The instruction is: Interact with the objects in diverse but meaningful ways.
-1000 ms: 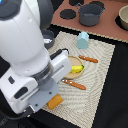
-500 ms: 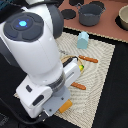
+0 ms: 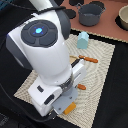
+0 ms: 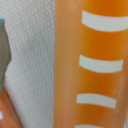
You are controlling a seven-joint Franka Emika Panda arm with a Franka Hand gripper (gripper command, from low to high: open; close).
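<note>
My arm fills the exterior view and leans low over the woven placemat (image 3: 102,65). The gripper (image 3: 69,100) points down at the mat's near edge, with its fingers hidden under the hand. The wrist view's right half is filled by an orange stick with white curved stripes (image 4: 95,65), very close, on the mat's weave. A small orange piece (image 3: 70,108) lies by the hand, another orange piece (image 3: 81,87) lies beside it, and an orange stick (image 3: 90,60) lies mid-mat. The pale blue cup (image 3: 82,40) stands at the mat's far edge. The grey pot (image 3: 90,14) sits beyond it.
A brown board (image 3: 112,30) behind the mat carries the pot, a beige bowl (image 3: 123,17) at the exterior view's right, and dark round items (image 3: 75,4) at the back. Dark tabletop (image 3: 117,100) surrounds the mat. A grey shape (image 4: 3,55) edges the wrist view.
The arm has swung across the placemat and dropped lower. Its body now covers the yellow banana that showed one second ago. The cup and pot have not moved.
</note>
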